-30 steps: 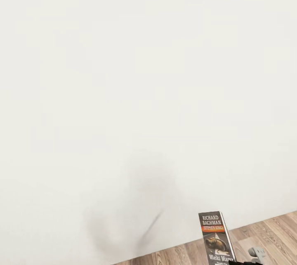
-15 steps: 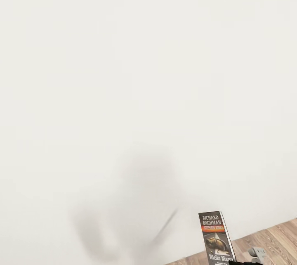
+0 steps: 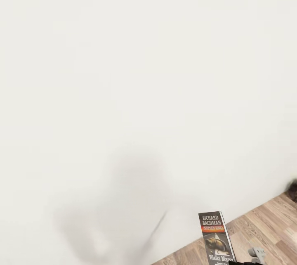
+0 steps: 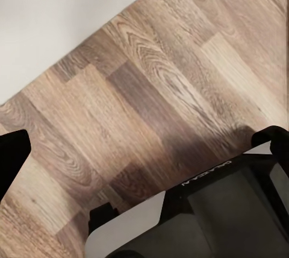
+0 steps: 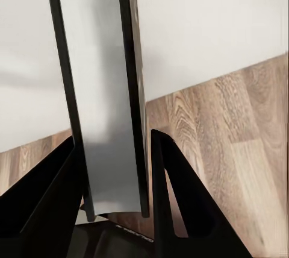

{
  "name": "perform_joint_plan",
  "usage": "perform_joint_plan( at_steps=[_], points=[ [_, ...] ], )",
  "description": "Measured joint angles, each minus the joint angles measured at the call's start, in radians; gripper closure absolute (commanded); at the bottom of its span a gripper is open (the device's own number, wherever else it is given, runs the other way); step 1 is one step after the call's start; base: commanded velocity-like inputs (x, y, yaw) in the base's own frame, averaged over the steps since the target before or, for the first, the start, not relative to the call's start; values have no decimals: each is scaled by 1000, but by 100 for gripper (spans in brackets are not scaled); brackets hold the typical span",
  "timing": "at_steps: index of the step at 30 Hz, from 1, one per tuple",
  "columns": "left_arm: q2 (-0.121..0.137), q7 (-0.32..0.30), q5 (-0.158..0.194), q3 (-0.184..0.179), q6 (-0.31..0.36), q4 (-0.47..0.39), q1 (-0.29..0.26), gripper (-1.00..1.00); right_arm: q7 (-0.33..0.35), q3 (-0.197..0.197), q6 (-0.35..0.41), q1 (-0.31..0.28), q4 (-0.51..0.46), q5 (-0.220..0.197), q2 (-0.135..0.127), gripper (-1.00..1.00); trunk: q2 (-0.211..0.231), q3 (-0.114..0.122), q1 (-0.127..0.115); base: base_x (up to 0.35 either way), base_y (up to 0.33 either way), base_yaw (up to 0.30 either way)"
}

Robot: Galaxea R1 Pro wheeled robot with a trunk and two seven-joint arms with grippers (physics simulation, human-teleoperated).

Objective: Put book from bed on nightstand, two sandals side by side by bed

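You're facing a plain white wall (image 3: 144,71) up close; it takes up nearly all of the head view, w/ a soft grey shadow low on it. A wedge of wood-plank floor (image 3: 264,232) shows at bottom right, and a dark blurred thing at the far right edge, too little of it to tell what. The book (image 3: 216,236) stands upright at the bottom of the head view, cover toward you, "RICHARD BACHMAN" in white over an orange band. Your right gripper (image 5: 114,167) has it: in the right wrist view the book (image 5: 102,89) sits edge-on between the two black fingers (image 5: 174,198), jaws closed on it, wall and floor behind. Your left gripper (image 4: 138,167) hangs over bare floor (image 4: 150,77) near the wall's foot; one dark fingertip at each side of the left wrist view, well apart, so jaws open, nothing between them. Part of your dark base (image 4: 223,210) shows below.
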Motion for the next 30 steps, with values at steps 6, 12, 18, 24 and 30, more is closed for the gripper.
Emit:
perform_joint_plan(
  at_steps=[6, 12, 18, 24, 30],
  points=[
    [0, 0, 0, 0, 1, 0, 0, -100, 0, 2, 0, 0, 0, 0, 0, 100, 0, 0, 0, 57, 0, -275],
    [0, 0, 0, 0, 0, 0, 0, -100, 0, -1, 0, 0, 0, 0, 0, 100, 0, 0, 0, 209, 0, -279],
    [0, 0, 0, 0, 0, 0, 0, -100, 0, 1, 0, 0, 0, 0, 0, 100, 0, 0, 0, 20, 0, -282],
    [0, 0, 0, 0, 0, 0, 0, -100, 0, 1, 0, 0, 0, -1, 0, 100, 0, 0, 0, 1, 0, -283],
    [0, 0, 0, 0, 1, 0, 0, -100, 0, 2, 0, 0, 0, -1, 0, 100, 0, 0, 0, 0, 0, -283]
  ],
)
